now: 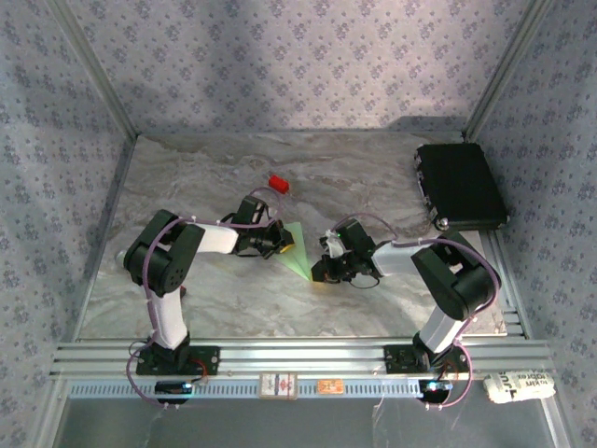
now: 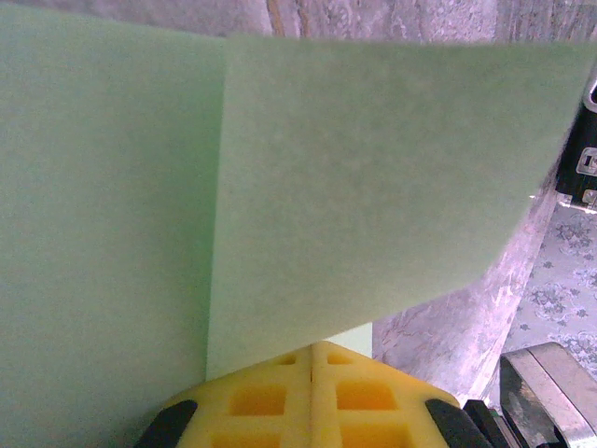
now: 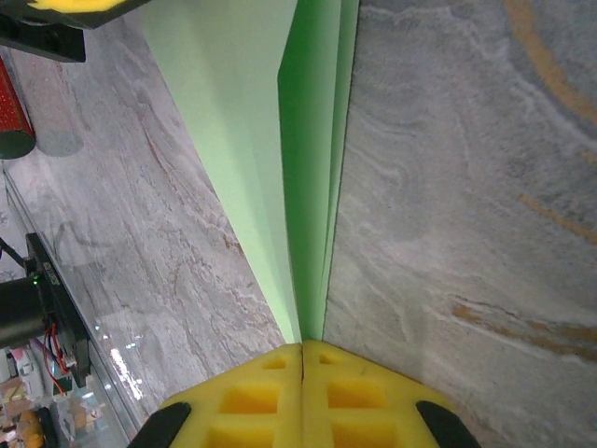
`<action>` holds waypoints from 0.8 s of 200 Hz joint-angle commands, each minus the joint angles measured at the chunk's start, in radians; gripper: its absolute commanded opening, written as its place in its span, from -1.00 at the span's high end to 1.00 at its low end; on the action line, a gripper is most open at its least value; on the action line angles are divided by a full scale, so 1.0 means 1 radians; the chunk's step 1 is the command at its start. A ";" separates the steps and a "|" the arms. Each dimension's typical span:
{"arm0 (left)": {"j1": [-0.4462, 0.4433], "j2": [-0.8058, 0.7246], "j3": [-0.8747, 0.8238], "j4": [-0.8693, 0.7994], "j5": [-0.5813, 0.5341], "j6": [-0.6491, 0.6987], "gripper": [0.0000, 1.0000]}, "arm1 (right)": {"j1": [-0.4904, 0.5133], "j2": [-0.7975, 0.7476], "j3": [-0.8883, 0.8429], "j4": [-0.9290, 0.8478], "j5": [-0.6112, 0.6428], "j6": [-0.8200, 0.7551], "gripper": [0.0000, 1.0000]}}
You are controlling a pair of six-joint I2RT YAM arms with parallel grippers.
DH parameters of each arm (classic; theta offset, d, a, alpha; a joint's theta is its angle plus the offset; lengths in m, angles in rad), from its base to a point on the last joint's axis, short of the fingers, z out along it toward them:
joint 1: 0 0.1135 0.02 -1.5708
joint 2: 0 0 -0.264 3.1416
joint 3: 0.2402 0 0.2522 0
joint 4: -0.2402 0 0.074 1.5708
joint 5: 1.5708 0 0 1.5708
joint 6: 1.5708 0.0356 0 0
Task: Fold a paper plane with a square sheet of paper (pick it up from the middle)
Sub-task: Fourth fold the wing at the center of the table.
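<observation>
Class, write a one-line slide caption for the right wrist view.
Right gripper shut on the folded pale-green sheet of paper, seen edge-on, with the marbled table behind.

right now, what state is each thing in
paper: folded in layers, held between both grippers
left gripper: shut on paper
right gripper: shut on paper
red block: lying loose, untouched
case: closed, lying flat
</observation>
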 commanded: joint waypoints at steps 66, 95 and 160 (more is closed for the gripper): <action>0.015 0.028 -0.028 -0.054 -0.051 0.022 0.91 | -0.001 -0.063 0.000 -0.200 0.006 -0.014 0.82; 0.015 0.023 -0.032 -0.062 -0.052 0.031 0.91 | -0.012 -0.092 0.017 -0.207 0.018 -0.002 0.81; 0.014 0.020 -0.039 -0.055 -0.052 0.030 0.91 | -0.021 -0.120 0.106 -0.106 0.003 0.089 0.94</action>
